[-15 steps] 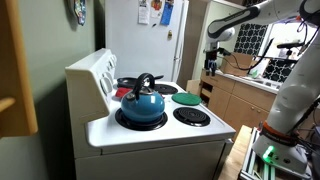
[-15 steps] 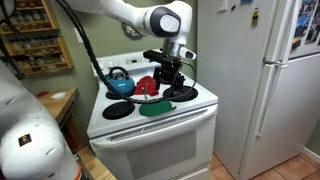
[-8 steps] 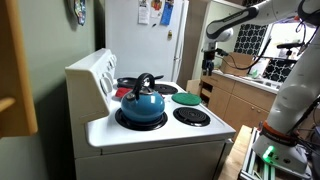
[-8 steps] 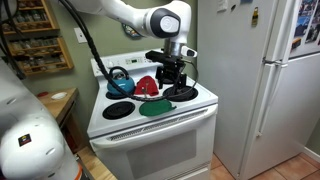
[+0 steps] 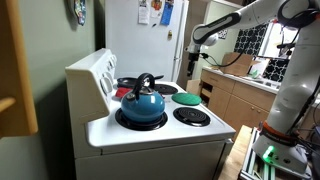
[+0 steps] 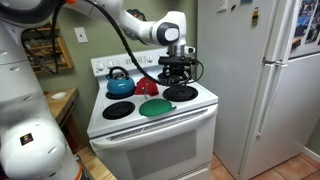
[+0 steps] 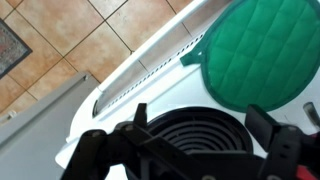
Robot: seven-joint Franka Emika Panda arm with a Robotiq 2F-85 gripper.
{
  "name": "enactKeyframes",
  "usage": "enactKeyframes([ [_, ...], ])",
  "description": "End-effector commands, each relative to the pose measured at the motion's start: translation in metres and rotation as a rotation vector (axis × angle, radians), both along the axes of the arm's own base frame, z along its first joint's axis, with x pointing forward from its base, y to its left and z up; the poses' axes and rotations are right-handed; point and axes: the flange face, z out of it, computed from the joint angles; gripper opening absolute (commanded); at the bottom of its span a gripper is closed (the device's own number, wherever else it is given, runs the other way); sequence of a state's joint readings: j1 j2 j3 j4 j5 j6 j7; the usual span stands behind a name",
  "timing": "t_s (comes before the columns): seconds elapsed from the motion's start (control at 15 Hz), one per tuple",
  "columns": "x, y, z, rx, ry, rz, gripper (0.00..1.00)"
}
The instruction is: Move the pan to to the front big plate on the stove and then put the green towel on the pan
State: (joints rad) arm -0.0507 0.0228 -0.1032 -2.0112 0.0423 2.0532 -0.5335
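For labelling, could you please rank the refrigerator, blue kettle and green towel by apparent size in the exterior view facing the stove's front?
1. refrigerator
2. green towel and blue kettle look about alike; the kettle sits farther back.

You have one white stove [image 5: 160, 140] to count, and on it two bare coil plates show: one coil plate [image 5: 191, 116] beside the blue kettle [image 5: 141, 101] and one coil plate [image 6: 181, 94] below the single robot arm [image 6: 140, 25]. On top you can also count that one kettle, one black pan [image 5: 128, 83], one green towel [image 6: 153, 108] and one red cloth-like thing [image 6: 148, 86]. One white fridge [image 6: 260, 90] stands next to the stove
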Motion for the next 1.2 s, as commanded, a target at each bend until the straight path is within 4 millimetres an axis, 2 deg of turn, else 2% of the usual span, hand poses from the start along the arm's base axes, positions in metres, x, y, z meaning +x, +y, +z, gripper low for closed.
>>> enactKeyframes([
  [0.0,0.007,0.009,0.001,-0.003,-0.009,0.033,1.0],
  [0.13,0.015,0.016,0.0,-0.005,-0.012,0.058,1.0],
  [0.6,0.017,0.014,0.002,-0.007,-0.016,0.068,1.0],
  [1.13,0.06,0.013,-0.007,-0.015,-0.028,0.316,1.0],
])
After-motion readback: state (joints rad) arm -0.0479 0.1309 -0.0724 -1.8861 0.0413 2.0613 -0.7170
